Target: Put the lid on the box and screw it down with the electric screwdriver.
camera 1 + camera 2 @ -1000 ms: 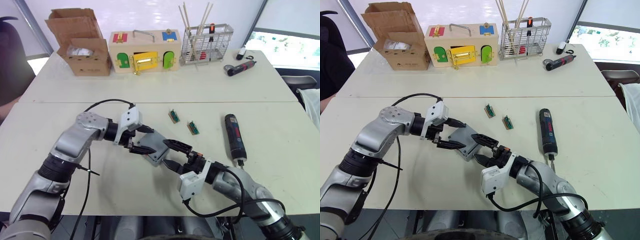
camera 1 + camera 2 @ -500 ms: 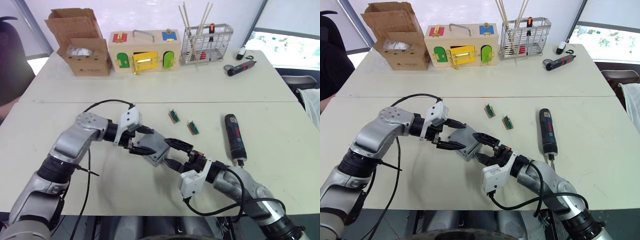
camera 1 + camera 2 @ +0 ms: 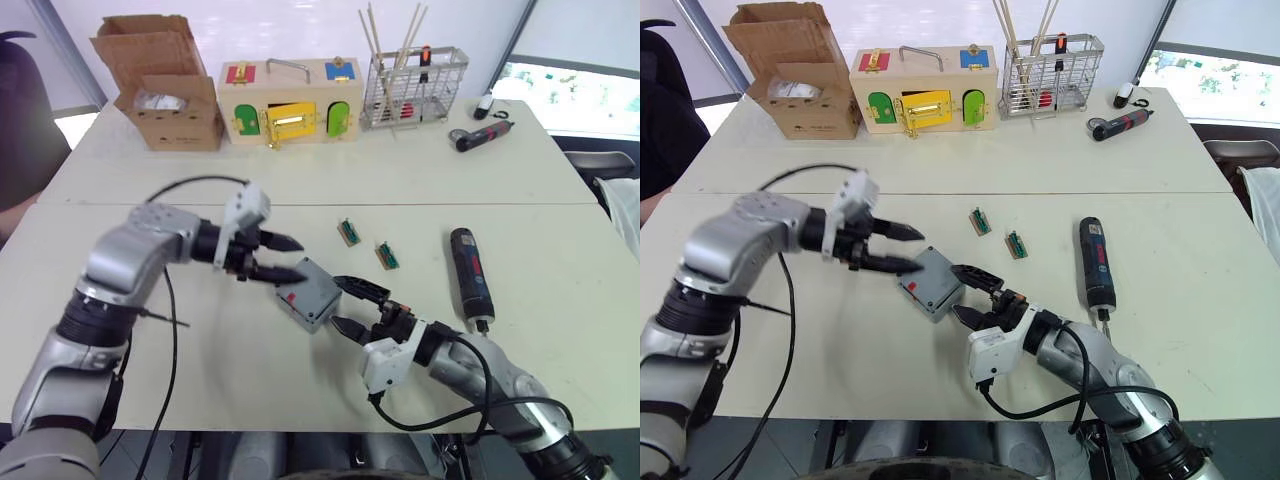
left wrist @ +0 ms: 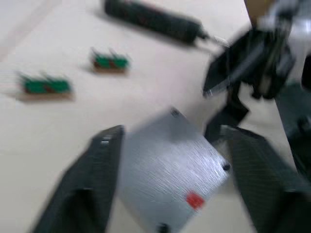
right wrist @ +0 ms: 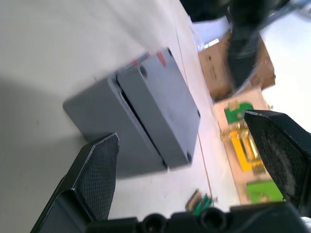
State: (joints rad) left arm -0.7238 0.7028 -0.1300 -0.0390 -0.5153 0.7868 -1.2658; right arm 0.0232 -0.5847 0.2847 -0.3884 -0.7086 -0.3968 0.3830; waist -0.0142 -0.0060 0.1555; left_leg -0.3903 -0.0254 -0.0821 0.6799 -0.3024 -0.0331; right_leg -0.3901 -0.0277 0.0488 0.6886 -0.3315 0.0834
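Observation:
The grey box point(image 5: 104, 131) stands on the table's near middle with the lid point(image 3: 312, 288) lying on top of it, a small red mark on the lid's face. My left gripper point(image 3: 300, 258) is open just to the left of the box, its lower fingertip close to the lid's corner. On the box's right, my right gripper point(image 3: 338, 302) is open, its fingers on either side of that near corner without closing on it. The black electric screwdriver point(image 3: 468, 275) lies on the table further right, bit toward me.
Two small green connectors point(image 3: 348, 233) point(image 3: 386, 255) lie behind the box. Along the far edge stand a cardboard carton point(image 3: 160, 85), a wooden latch box point(image 3: 290, 100) and a wire basket point(image 3: 415, 85). A smaller red-and-black driver point(image 3: 483, 133) lies at the far right.
My left arm has lifted. The box with its lid stays on the table. The right gripper has barely moved.

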